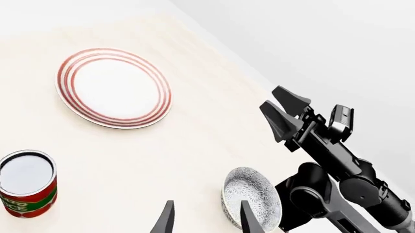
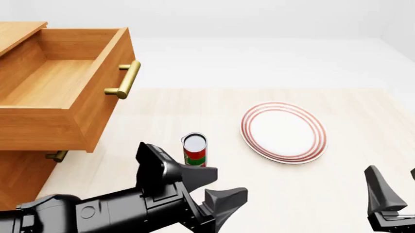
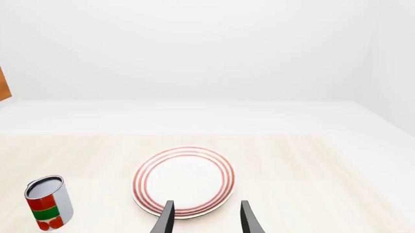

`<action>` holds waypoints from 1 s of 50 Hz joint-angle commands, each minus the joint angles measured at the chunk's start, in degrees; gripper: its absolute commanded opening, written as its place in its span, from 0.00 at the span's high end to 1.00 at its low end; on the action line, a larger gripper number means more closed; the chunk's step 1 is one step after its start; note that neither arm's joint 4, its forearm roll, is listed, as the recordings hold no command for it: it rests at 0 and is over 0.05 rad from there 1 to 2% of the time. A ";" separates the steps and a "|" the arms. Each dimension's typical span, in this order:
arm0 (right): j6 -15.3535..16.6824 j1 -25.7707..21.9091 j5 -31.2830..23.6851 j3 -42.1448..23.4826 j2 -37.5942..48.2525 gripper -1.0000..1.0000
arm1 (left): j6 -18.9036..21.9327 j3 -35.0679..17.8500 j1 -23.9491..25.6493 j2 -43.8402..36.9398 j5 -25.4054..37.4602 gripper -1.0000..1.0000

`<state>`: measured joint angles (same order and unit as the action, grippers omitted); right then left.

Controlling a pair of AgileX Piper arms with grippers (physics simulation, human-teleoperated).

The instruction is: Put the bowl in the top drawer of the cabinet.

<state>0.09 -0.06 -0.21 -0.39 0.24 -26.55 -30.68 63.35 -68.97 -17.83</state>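
No lettering can be seen on the red-and-green can [image 1: 26, 183], which stands near the red-ringed plate [image 1: 114, 88].

Grey-speckled bowl [image 1: 251, 196], red-ringed white plate [image 2: 283, 131], orange-brown cabinet [image 2: 19, 170].

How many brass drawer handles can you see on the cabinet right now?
2. One bar handle sits on the front of the open top drawer. A second handle peeks out below it on the lower drawer, mostly hidden by the drawer above. More may be out of frame.
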 commanded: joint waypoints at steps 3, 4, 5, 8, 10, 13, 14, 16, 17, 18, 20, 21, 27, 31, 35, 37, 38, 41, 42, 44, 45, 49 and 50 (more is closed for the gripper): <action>0.08 -0.01 0.15 0.14 -0.01 0.00 | -1.52 -1.38 0.80 -4.33 -2.66 0.00; 0.02 0.00 0.15 0.14 0.01 0.00 | -1.68 -1.38 0.78 -4.62 -2.89 0.00; -0.03 0.00 0.14 0.12 0.03 0.00 | -1.77 -1.38 0.77 -4.83 -3.06 0.00; 0.09 -0.01 0.19 0.16 0.03 0.00 | -2.32 -1.48 0.81 -5.88 -3.72 0.00; 0.01 0.00 0.18 0.13 0.06 0.00 | -2.50 -1.56 0.90 -6.22 -3.86 0.00; -0.01 0.00 0.21 0.17 0.06 0.00 | -2.86 -1.75 1.03 -6.70 -4.04 0.00; 0.06 -0.01 0.20 0.13 0.06 0.00 | -2.91 -1.76 1.03 -6.84 -4.14 0.00; 0.03 0.00 0.18 0.10 0.09 0.00 | -3.25 -1.74 1.05 -7.27 -4.37 0.00; -0.03 0.00 0.19 0.11 0.10 0.00 | -3.48 -1.72 1.10 -7.45 -4.49 0.00; -0.06 0.01 0.19 0.12 0.10 0.00 | -3.68 -1.71 1.11 -7.62 -4.57 0.00; 0.02 0.00 0.17 0.08 0.10 0.00 | -4.04 -1.67 1.10 -7.95 -4.83 0.00; 0.09 -0.01 0.18 0.08 0.08 0.00 | -4.19 -1.64 1.05 -8.13 -4.98 0.00; 0.06 -0.01 0.19 0.10 0.09 0.00 | -5.03 -1.63 0.90 -9.35 -5.76 0.00; -0.06 0.00 0.20 0.12 0.12 0.00 | -6.00 -1.86 1.04 -10.11 -5.96 0.00; 0.00 0.00 0.24 0.14 0.12 0.00 | -6.69 -2.35 1.38 -10.86 -6.11 0.00; -0.05 0.01 0.24 0.12 0.15 0.00 | -6.86 -2.57 1.43 -11.25 -6.19 0.00; -0.02 0.00 0.25 0.13 0.14 0.00 | -6.94 -2.63 1.47 -11.38 -6.25 0.00; 0.05 0.00 0.25 0.13 0.13 0.00 | -7.49 -2.84 1.64 -12.09 -6.46 0.00; -0.03 0.01 0.25 0.13 0.15 0.00 | -7.73 -2.93 1.72 -12.41 -6.54 0.00; 0.03 0.00 0.23 0.12 0.12 0.00 | -8.18 -3.16 1.89 -13.05 -6.70 0.00; 0.03 0.00 0.23 0.12 0.12 0.00 | -8.18 -3.16 1.89 -13.05 -6.70 0.00; -0.03 0.01 0.14 0.09 0.08 0.00 | -9.68 -3.59 2.40 -14.83 -7.16 0.00; 0.00 0.00 0.16 0.14 0.04 0.00 | -9.82 -3.69 2.49 -15.08 -7.20 0.00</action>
<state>0.10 -0.06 0.00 -0.27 0.34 -34.34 -33.57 65.14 -81.39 -24.29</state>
